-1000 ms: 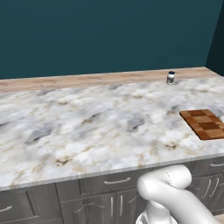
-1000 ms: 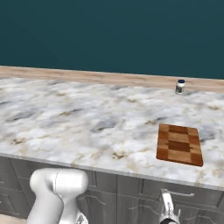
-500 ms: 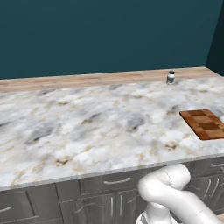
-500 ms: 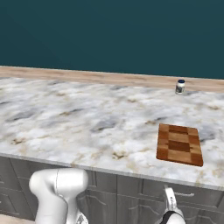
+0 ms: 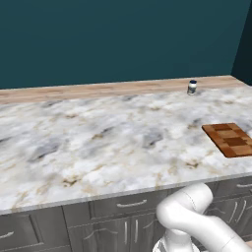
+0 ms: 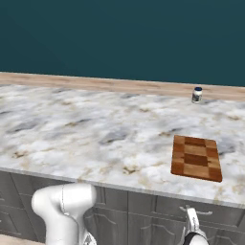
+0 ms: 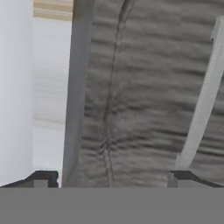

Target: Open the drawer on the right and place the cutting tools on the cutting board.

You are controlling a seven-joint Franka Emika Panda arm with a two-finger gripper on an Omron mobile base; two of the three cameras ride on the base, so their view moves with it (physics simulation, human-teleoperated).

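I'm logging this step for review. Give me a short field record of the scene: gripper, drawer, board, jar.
gripper: open, close in front of the dark grey drawer front, holding nothing
drawer handle: pale curved bar, near one fingertip
drawer state: looks shut
cutting board: flat on the marble counter, bare
jar: upright near the back edge of the counter
cutting tools: not out on the board

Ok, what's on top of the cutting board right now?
Nothing: the cutting board lies bare on the counter. The drawer below is shut, so its contents are hidden.
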